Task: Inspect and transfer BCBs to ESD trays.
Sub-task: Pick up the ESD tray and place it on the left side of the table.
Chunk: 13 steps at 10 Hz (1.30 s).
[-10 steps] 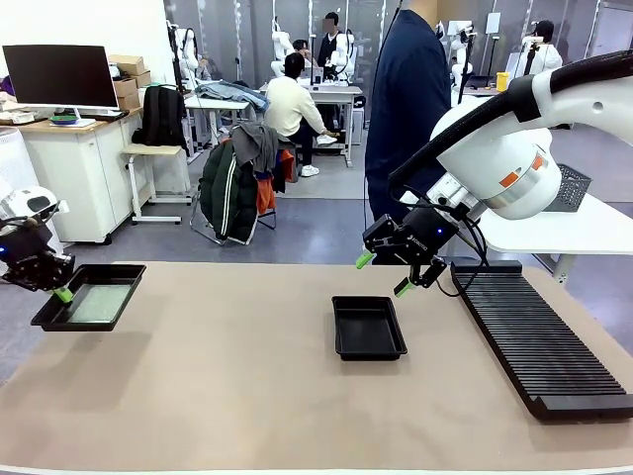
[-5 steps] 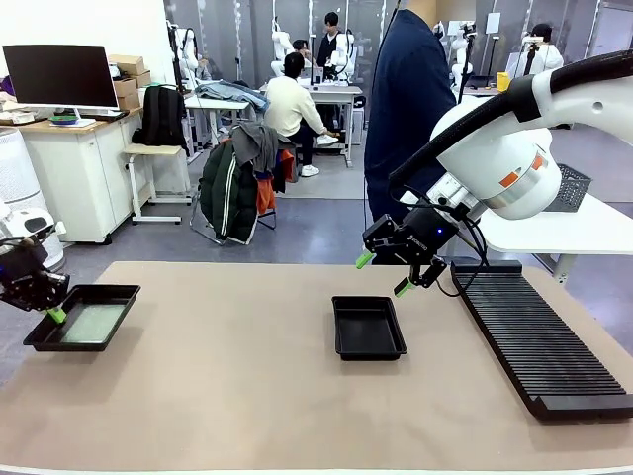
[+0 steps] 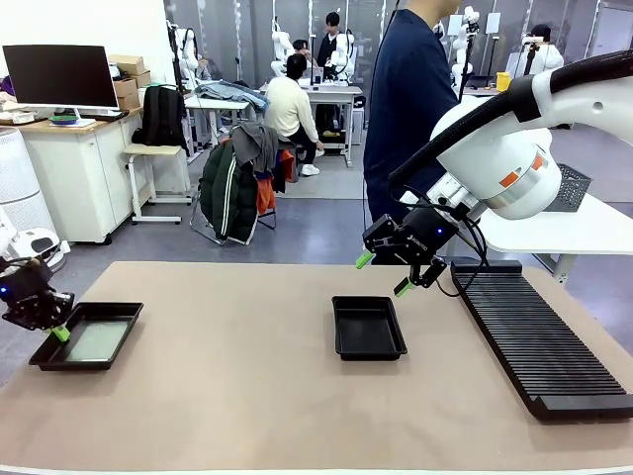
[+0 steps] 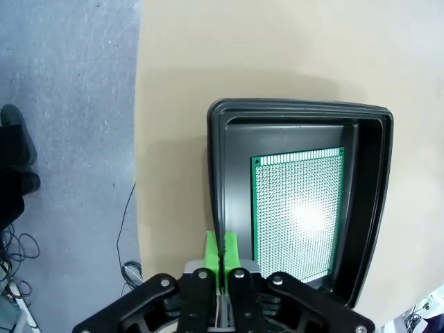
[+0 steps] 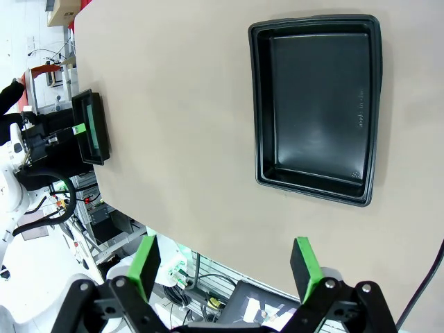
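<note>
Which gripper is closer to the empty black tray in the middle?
Right. The right gripper hangs open just above the empty tray, by its far right corner; the left gripper is far off to the left, shut on the other tray.

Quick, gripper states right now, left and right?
Left gripper: shut on the rim of the loaded tray, board inside.
Right gripper: open, holding nothing, above the empty tray.

L gripper low at far left, fingers pinched together; R gripper hovers higher, centre-right, fingers spread wide.
</note>
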{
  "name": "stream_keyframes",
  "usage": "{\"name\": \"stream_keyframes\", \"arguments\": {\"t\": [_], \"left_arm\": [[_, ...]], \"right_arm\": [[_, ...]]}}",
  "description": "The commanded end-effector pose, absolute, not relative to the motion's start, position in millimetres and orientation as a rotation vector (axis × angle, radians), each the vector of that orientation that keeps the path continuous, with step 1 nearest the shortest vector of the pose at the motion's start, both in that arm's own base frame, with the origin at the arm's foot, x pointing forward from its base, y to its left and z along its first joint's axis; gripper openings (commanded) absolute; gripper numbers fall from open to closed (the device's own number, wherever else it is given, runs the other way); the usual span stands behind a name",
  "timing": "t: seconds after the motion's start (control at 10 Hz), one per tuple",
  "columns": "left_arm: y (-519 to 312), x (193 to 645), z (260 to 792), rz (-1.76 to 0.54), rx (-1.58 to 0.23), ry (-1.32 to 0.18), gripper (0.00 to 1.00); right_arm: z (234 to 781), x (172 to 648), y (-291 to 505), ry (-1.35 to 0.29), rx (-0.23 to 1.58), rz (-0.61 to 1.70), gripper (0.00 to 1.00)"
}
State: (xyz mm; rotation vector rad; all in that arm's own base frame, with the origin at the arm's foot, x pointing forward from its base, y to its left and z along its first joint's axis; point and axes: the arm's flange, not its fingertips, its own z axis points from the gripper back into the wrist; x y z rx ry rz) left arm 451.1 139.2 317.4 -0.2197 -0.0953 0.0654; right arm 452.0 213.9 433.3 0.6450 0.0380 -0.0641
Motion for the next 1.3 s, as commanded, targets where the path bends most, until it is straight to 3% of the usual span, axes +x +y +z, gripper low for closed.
{"name": "stream_keyframes", "arguments": {"t": [0.0,1.0,1.2], "left_arm": [[138.7,448.8,313.2,0.069,-0.231,-0.124,0.03],[136.6,449.9,313.9,0.08,-0.218,-0.09,0.03],[136.4,449.5,312.5,0.085,-0.223,-0.075,0.21]], "right_arm": [[434.0,454.6,215.1,0.042,0.624,-0.075,1.0],[434.0,454.6,215.1,0.042,0.624,-0.075,1.0],[434.0,454.6,215.1,0.042,0.624,-0.075,1.0]]}}
